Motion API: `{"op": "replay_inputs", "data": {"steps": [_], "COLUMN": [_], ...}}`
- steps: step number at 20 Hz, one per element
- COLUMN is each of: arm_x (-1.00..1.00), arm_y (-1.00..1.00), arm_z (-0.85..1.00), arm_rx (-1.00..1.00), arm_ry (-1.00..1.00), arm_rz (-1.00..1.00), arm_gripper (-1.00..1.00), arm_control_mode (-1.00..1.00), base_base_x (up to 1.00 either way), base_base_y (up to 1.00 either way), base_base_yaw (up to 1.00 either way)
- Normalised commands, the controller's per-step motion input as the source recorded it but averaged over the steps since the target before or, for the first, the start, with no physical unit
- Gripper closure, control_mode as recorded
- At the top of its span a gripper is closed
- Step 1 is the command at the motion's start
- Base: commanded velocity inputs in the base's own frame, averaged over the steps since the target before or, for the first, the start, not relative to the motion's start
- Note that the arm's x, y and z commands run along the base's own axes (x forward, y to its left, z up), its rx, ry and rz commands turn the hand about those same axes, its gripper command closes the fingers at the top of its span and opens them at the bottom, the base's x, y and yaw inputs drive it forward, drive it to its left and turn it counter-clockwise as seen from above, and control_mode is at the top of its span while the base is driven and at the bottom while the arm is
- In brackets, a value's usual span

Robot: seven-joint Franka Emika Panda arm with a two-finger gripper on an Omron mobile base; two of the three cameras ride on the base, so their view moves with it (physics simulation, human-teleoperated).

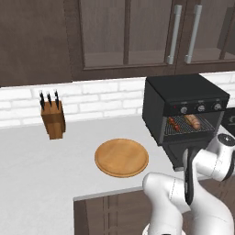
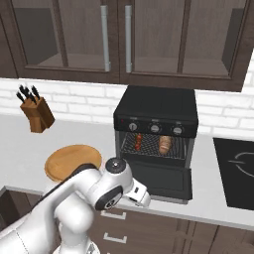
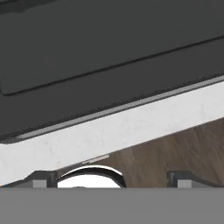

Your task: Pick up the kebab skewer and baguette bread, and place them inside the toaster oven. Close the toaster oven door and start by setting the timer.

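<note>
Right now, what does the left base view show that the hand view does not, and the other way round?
Left base view alone: the kebab skewer and baguette bread on the rack inside the toaster oven, the wooden plate and the knife block. Hand view alone: the open claw. Both share the open toaster oven door and the white counter.

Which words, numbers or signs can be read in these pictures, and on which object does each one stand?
None can be read.
Toaster oven: tiny pale marks above its three knobs, too small to read.
Stovetop: thin white lines, a drawn ring, no text.
Knife block and wooden plate: no lettering.
</note>
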Motion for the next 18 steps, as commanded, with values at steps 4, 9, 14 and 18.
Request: {"op": "replay_inputs", "data": {"steps": [4, 9, 14, 18], "arm_x": [0.19, 0.43, 0.17, 0.08], "arm_y": [0.00, 0.04, 0.20, 0.46], "arm_z": [-0.47, -0.40, -0.36, -0.23], "arm_rx": [0.00, 0.00, 0.00, 0.00], "arm_ry": [0.00, 0.00, 0.00, 0.00], "arm_rz": [0.14, 0.10, 0.05, 0.00], "arm_gripper": [-1.00, -1.00, -1.00, -1.00], "arm_control_mode": [-1.00, -1.00, -1.00, -1.00], "base_base_x": [0.00, 0.00, 0.00, 0.00], "base_base_y": [0.00, 0.00, 0.00, 0.00], "base_base_yaw": [0.00, 0.00, 0.00, 0.00]}}
